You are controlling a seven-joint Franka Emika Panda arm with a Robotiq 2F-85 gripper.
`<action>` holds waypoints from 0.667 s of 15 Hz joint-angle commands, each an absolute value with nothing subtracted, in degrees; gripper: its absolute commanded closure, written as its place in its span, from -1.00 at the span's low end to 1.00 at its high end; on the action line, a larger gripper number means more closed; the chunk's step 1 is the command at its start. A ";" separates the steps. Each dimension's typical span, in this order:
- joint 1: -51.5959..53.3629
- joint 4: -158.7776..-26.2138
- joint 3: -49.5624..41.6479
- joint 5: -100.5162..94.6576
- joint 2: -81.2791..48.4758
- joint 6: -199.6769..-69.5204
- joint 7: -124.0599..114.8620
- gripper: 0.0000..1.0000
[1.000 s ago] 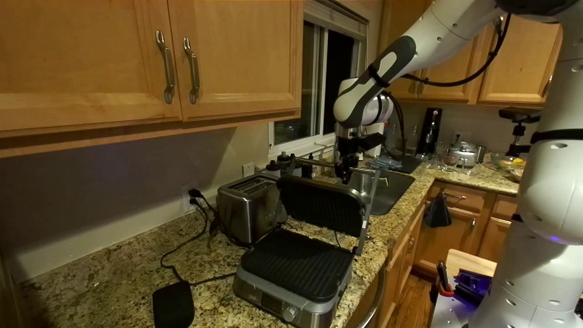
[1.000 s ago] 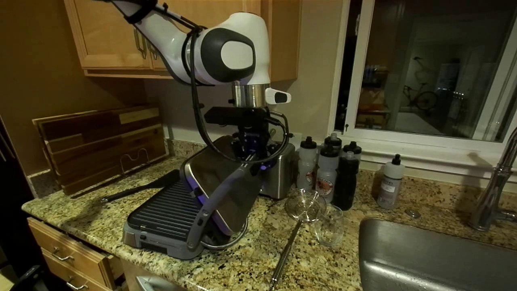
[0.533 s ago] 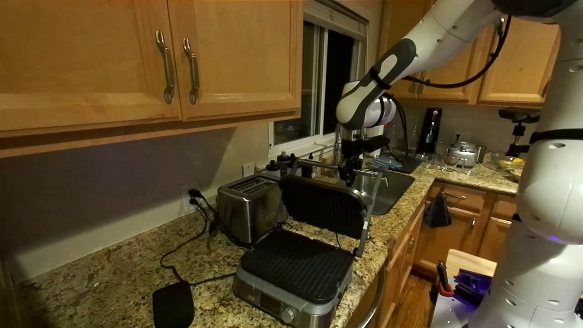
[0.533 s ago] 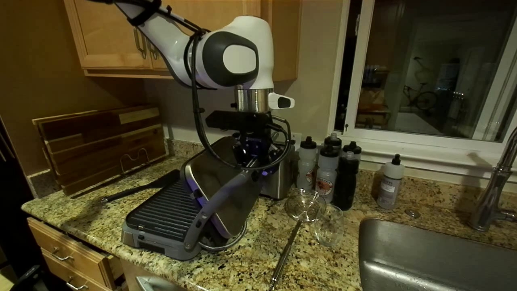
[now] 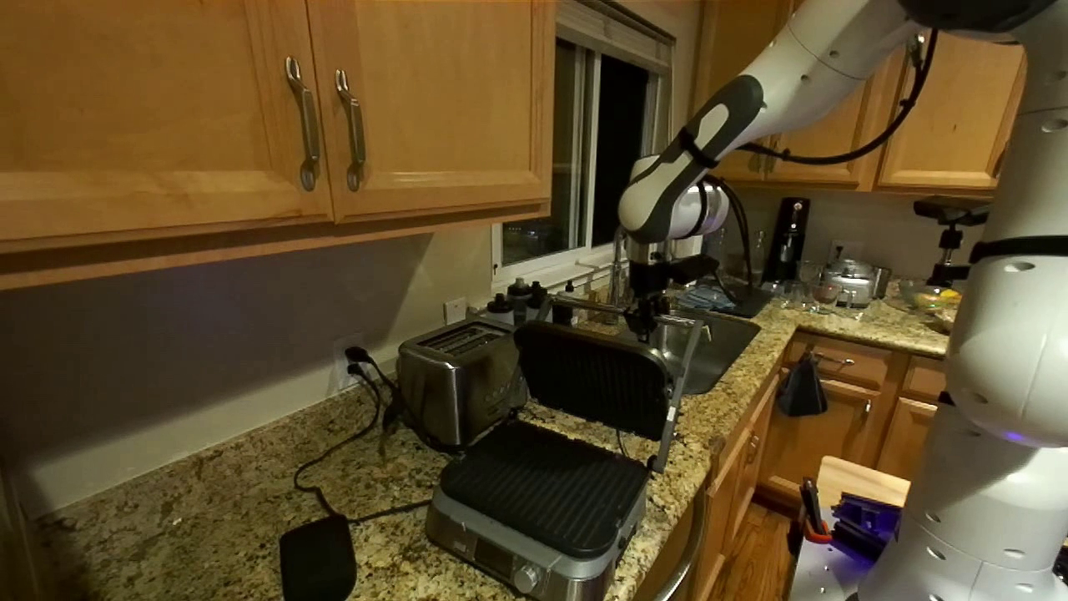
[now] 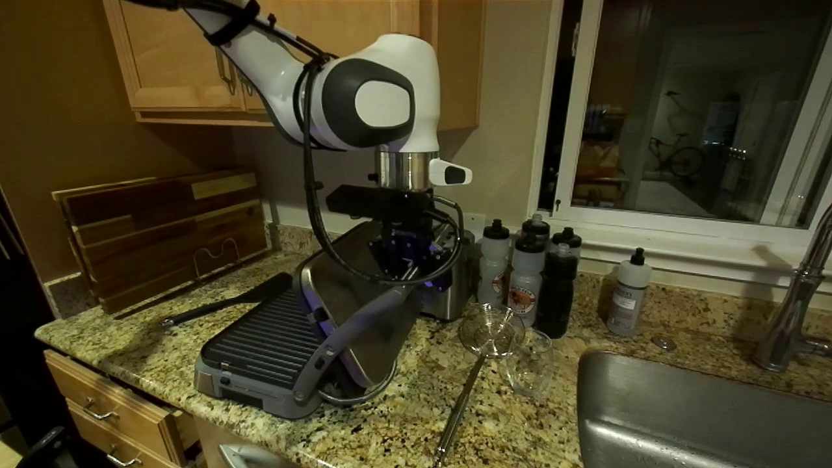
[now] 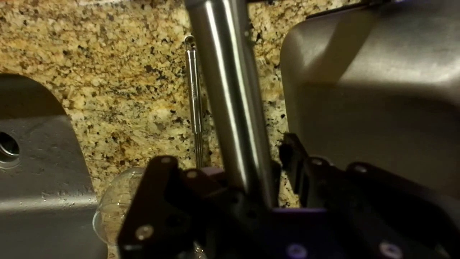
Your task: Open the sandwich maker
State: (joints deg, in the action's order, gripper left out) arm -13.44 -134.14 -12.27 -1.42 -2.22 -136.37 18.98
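sandwich maker (image 5: pixel 542 488) | lid (image 5: pixel 594 380) raised | bar handle (image 7: pixel 231 93) within spread gripper (image 5: pixel 644 328)

sandwich maker handle (image 7: pixel 231 93) glossy metal, plates (image 5: pixel 546 484) matt

1. The sandwich maker (image 5: pixel 551 480) sits on the counter (image 5: pixel 200 534), its lid (image 5: pixel 588 380) raised at its rear.
2. As I face its front, the toaster (image 5: pixel 459 384) stands just beside its back left corner.
3. The gripper (image 7: pixel 251 158) straddles its bar handle (image 7: pixel 233 97), behind the lid.
4. Behind it, past the toaster, bottles (image 6: pixel 525 286) stand together.
5. A long-handled utensil (image 6: pixel 471 385) lies behind it, a glass (image 6: pixel 530 367) just beside that.
6. Farther behind it, well apart, is the sink (image 6: pixel 702 406), with the faucet (image 6: pixel 783 318) alongside.
7. On its side away from the sink, boards (image 6: pixel 162 240) stand well apart.
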 commanded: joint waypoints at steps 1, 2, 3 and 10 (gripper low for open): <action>-12.36 -137.48 -11.24 0.25 -1.56 -135.34 18.31 0.10; -12.24 -137.24 -11.09 -0.08 -1.40 -135.10 18.20 -0.05; -12.18 -137.16 -10.99 -0.26 -1.34 -134.98 18.20 -0.16; -11.47 -135.94 -10.63 -7.74 1.87 -133.90 15.94 -0.98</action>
State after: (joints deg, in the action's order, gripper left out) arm -12.49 -134.22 -11.03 -4.52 -1.87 -135.71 18.44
